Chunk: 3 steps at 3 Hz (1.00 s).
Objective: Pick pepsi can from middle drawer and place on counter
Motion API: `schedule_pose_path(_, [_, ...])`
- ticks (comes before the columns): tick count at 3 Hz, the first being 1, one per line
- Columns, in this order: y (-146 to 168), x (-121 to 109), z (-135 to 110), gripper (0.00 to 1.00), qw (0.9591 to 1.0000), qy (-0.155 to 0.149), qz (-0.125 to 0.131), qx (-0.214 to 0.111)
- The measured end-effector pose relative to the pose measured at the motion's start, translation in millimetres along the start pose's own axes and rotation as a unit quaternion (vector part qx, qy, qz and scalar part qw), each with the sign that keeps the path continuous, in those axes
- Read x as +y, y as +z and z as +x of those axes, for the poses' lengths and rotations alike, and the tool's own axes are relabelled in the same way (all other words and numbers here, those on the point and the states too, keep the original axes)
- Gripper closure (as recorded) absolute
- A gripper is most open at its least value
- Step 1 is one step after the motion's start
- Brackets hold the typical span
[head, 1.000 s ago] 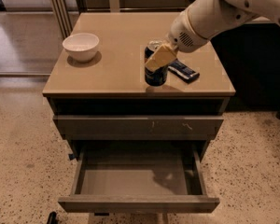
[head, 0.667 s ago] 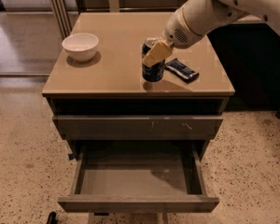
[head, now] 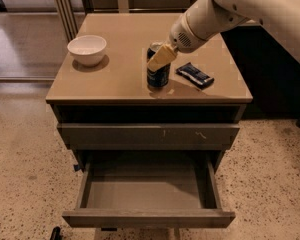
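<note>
The pepsi can (head: 158, 76), dark blue with a silver top, stands upright on the tan counter (head: 115, 79) near its front middle. My gripper (head: 155, 56) reaches in from the upper right and is shut on the can's upper part. One tan finger (head: 160, 58) lies across the can's front; the other is hidden behind it. The can's base looks level with the counter top. The middle drawer (head: 147, 218) is pulled out below the cabinet front, and its grey floor is bare.
A white bowl (head: 87, 49) sits at the counter's left. A flat dark snack-bar wrapper (head: 195, 75) lies just right of the can. A closed drawer front with pale scratches (head: 149, 135) is above the open drawer. Speckled floor surrounds the cabinet.
The gripper and the can have shifted a little to the left along the counter, away from the wrapper. The bowl, the wrapper and the drawer have not moved.
</note>
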State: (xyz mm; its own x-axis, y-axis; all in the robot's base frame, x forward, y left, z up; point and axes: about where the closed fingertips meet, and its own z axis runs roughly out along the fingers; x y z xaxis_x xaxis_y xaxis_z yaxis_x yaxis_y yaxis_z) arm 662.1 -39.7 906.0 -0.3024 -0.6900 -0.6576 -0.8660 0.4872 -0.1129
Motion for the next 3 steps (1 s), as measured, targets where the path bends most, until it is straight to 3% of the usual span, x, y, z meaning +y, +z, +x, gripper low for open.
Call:
schedule_pose_path(2, [29.2,-2.3,5.6,1.0,0.9997,0.014,-0.021,0.008])
schedule_pose_path(3, [29.2,-2.3,5.6,0.81,0.9997,0.014,-0.021,0.008])
